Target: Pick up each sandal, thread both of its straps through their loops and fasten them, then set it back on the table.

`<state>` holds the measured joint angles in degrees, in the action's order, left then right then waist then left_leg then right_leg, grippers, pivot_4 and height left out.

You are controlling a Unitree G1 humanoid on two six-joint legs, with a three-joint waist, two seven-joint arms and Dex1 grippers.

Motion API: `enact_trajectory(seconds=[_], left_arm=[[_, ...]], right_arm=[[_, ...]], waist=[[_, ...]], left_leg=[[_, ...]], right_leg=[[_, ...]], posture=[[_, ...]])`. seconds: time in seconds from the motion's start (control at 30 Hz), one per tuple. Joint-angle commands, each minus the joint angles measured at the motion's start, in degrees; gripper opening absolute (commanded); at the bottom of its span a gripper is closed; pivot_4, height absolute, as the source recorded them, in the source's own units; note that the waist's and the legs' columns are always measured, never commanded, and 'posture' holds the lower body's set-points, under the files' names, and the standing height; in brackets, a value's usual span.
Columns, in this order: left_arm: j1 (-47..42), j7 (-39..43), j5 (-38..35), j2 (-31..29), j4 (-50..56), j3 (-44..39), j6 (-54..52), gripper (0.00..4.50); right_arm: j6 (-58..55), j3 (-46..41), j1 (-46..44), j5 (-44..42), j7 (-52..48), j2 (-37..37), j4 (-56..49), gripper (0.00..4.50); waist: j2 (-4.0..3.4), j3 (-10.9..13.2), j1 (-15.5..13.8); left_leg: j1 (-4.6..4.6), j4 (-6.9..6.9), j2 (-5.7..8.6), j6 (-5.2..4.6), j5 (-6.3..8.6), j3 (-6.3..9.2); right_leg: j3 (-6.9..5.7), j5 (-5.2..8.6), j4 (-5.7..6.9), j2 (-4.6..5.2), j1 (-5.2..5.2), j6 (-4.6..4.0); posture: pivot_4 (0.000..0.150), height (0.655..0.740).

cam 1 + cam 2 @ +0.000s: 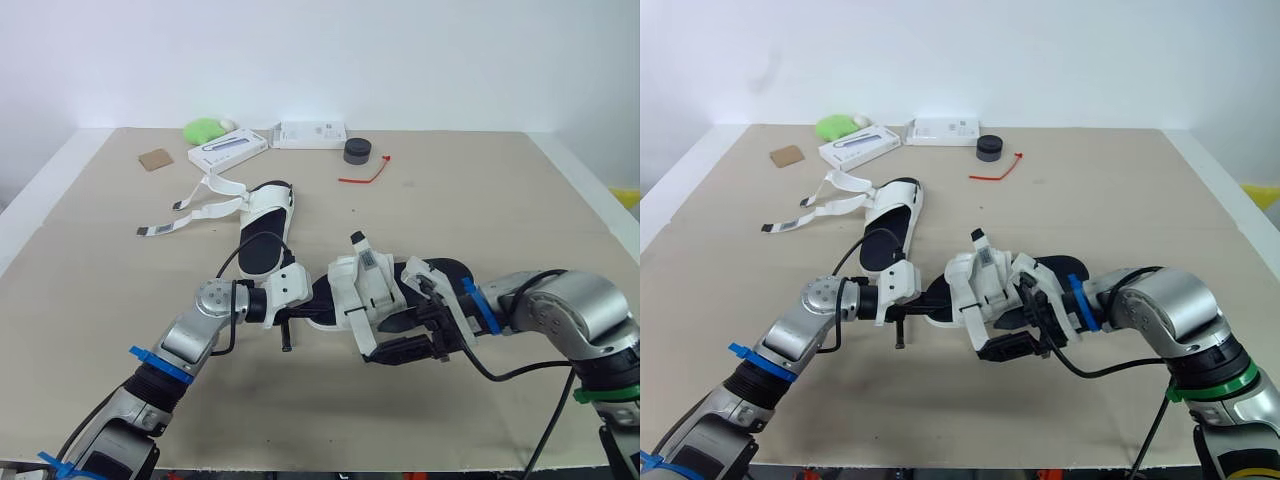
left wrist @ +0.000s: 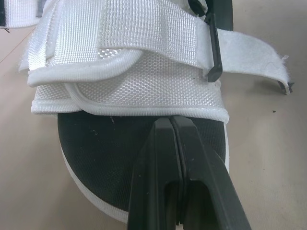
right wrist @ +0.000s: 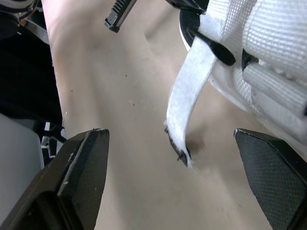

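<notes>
At front ctr of the tan table [image 1: 470,190], the white woven-mesh sandal with black insole [image 1: 365,290] sits btwn both grippers. Its long axis runs left-right across the table: one rounded insole end faces the left gripper [image 2: 171,120], the other end lies toward the right gripper [image 3: 170,134]. Which end is the toe: cannot tell. Whether the sole rests on the surface: cannot tell.

Left gripper: fingers pressed together, no gap, lying over the insole w/ tips at the edge of the white upper. Nothing is visibly pinched btwn them.

Right gripper: fingers spread wide, holding nothing. A white webbing strap [image 3: 192,81] passes through a black plastic loop [image 2: 213,48], and its free end hangs loose btwn the open fingers, touching neither.

Second white sandal [image 1: 268,225]: farther back, flat on the table, long axis approx. near-far. Its undone straps [image 1: 205,207] are splayed toward the robot's left.
</notes>
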<state>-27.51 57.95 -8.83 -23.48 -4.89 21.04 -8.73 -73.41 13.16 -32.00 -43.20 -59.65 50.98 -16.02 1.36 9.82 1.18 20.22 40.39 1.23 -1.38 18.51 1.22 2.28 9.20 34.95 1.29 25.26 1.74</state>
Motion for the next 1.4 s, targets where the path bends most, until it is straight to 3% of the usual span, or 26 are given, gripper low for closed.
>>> enact_trajectory(seconds=[0.03,0.1,0.2,0.23,0.27,0.5,0.53,0.87,1.2,1.3,1.4], left_arm=[[1.7,0.2,2.9,-1.3,-2.2,1.5,-1.9,0.0],[1.7,0.2,2.9,-1.3,-2.2,1.5,-1.9,0.0],[1.7,-0.1,2.9,-1.0,-2.2,1.6,-2.0,0.0],[1.6,-0.1,2.9,-1.0,-2.2,1.5,-2.0,0.0],[1.6,-0.1,2.9,-1.0,-2.2,1.5,-2.0,0.0],[1.6,-0.1,2.8,-1.0,-2.4,1.5,-1.9,0.0],[1.5,-0.1,2.8,-1.0,-2.5,1.5,-1.9,0.0],[0.9,-0.1,2.9,-0.6,-3.4,1.5,-1.5,0.0],[0.9,-0.2,3.0,-0.4,-3.7,1.6,-1.3,0.0],[1.0,-0.3,3.0,-0.4,-3.7,1.7,-1.3,0.0],[1.0,-0.2,3.0,-0.5,-3.6,1.7,-1.3,0.0]], right_arm=[[-1.5,-2.4,-1.4,-1.9,0.4,-0.9,-0.6,4.47],[-3.0,-2.7,-1.8,-2.9,1.0,-2.0,-0.9,4.47],[-5.5,-2.5,-1.7,-3.6,3.3,-4.5,-1.3,3.79],[-5.8,-2.4,-1.5,-3.6,4.0,-4.9,-1.5,3.16],[-6.2,-2.4,-1.4,-3.5,4.6,-5.2,-1.6,2.98],[-6.8,-2.7,-0.6,-3.9,5.6,-5.3,-2.2,0.17],[-6.8,-2.6,-0.3,-4.1,5.3,-4.9,-2.6,0.08],[-7.1,-0.6,0.9,-7.2,0.0,1.2,-7.1,0.08],[-6.1,-1.7,2.0,-9.2,-1.1,1.9,-10.4,0.08],[1.9,0.1,2.9,-3.9,-3.2,4.9,-12.4,1.06],[13.9,1.5,4.9,3.2,-6.3,8.1,-13.4,2.44]], waist=[[0.0,0.0,0.0],[0.0,0.0,0.0],[0.0,0.0,0.0],[0.0,0.0,0.0],[0.0,0.0,0.0],[0.0,0.0,0.0],[0.0,0.0,0.0],[0.0,0.0,0.0],[0.0,0.0,0.0],[0.0,0.0,0.0],[0.01,0.0,0.0]], left_leg=[[0.0,0.0,0.0,0.0,0.0,0.0],[-0.01,0.0,0.0,0.0,0.0,0.0],[-0.01,0.0,-0.02,0.0,0.0,0.01],[0.0,0.0,-0.02,0.0,0.0,0.02],[0.0,0.0,-0.01,0.0,0.0,0.02],[0.01,0.0,-0.01,0.0,0.0,0.02],[0.0,0.0,-0.01,0.0,0.0,0.02],[0.0,0.0,0.01,0.0,0.0,0.02],[0.05,0.0,0.04,-0.01,0.02,0.05],[0.05,0.0,0.04,-0.01,0.02,0.05],[0.04,0.0,0.04,-0.01,0.02,0.03]], right_leg=[[0.0,0.0,0.0,0.0,0.0,0.0],[0.0,0.0,0.0,-0.01,0.0,0.0],[0.0,0.0,0.01,-0.03,0.0,0.0],[0.0,0.0,0.0,-0.03,0.0,0.0],[0.0,0.0,0.0,-0.03,0.0,0.0],[0.01,0.0,0.01,-0.01,0.0,0.0],[0.01,0.0,0.01,-0.01,0.0,0.0],[0.01,0.01,0.0,-0.01,-0.01,0.02],[0.02,0.08,-0.01,0.02,-0.01,0.09],[0.02,0.08,-0.02,0.02,-0.01,0.09],[0.02,0.08,-0.02,0.02,-0.01,0.1]], posture=[[0.15,0.74],[0.15,0.74],[0.15,0.74],[0.15,0.74],[0.15,0.74],[0.15,0.74],[0.15,0.74],[0.15,0.74],[0.15,0.74],[0.15,0.74],[0.15,0.74]])
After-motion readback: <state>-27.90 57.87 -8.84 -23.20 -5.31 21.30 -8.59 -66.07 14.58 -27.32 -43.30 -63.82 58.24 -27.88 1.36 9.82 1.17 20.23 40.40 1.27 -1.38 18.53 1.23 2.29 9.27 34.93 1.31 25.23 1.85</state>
